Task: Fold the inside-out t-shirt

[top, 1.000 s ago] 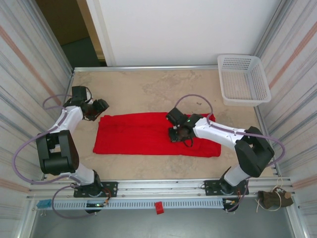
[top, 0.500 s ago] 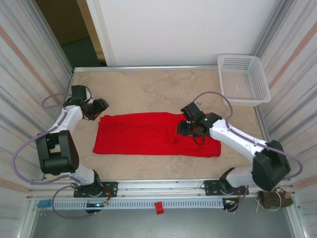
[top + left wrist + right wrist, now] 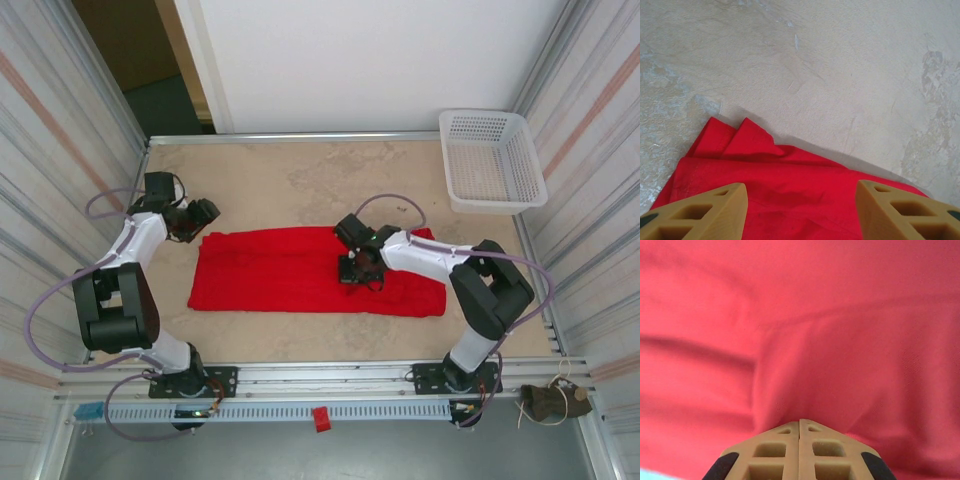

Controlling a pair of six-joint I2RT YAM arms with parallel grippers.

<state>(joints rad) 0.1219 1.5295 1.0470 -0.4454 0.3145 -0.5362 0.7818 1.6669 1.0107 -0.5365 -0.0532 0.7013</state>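
Note:
The inside-out t-shirt is a bright red cloth lying as a long flat band across the middle of the table. My right gripper is down on its right half. In the right wrist view the right gripper is shut, with a ridge of the red t-shirt gathered up into its tips. My left gripper hovers at the shirt's far left corner. In the left wrist view the left gripper is open above the t-shirt's edge, nothing between its fingers.
A white lattice basket stands at the back right corner. Metal-framed walls close in the table on the left and right, and a rail runs along the near edge. Bare tabletop lies behind the shirt.
My right gripper swung out to the right over the shirt, opened, then came back left to the middle and shut on the cloth. The left arm has stayed still.

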